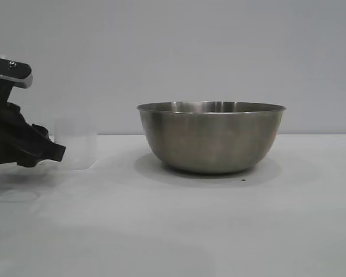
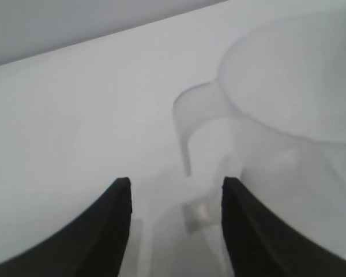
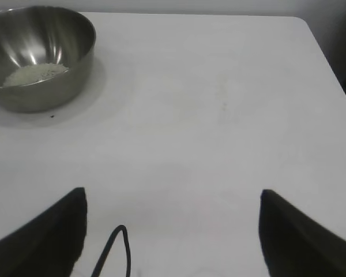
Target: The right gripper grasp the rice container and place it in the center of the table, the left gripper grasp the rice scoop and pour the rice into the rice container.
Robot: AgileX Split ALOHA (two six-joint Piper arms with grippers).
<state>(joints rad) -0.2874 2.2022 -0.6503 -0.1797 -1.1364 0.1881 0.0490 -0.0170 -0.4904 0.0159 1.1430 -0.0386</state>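
Nearest to the exterior camera, the white table [image 1: 179, 225] is spreading out flat, and the rice container [image 1: 211, 137] is standing upright on it, close to the middle of the view. Its rolled rim is looking level, and one tiny dark speck is lying on the tabletop just beside its base.

At the left edge of this view, the left gripper [image 1: 53, 152] is reaching in low over the table, with its tip just beside the rice scoop [image 1: 75, 143]. The scoop is standing upright on the table, well apart from the steel bowl. I cannot tell from this side whether the tip is touching the plastic.

In the left wrist view, the two black fingers [image 2: 112, 222] of the left gripper [image 2: 176, 187] are standing apart, holding nothing. The loop handle of the rice scoop [image 2: 288, 98] is hanging in line with the gap, a little beyond the tips, and the handle is not being squeezed. The inside of the cup is too blurred for me to say whether any grains are lying in it.

In the right wrist view, the right gripper [image 3: 173, 196] is hovering over bare table with its fingers [image 3: 63, 231] spread wide and nothing between them. It is staying well apart from the rice container [image 3: 43, 55]. Inside the bowl, the rice [image 3: 37, 73] is lying as a small pale heap on the bottom.
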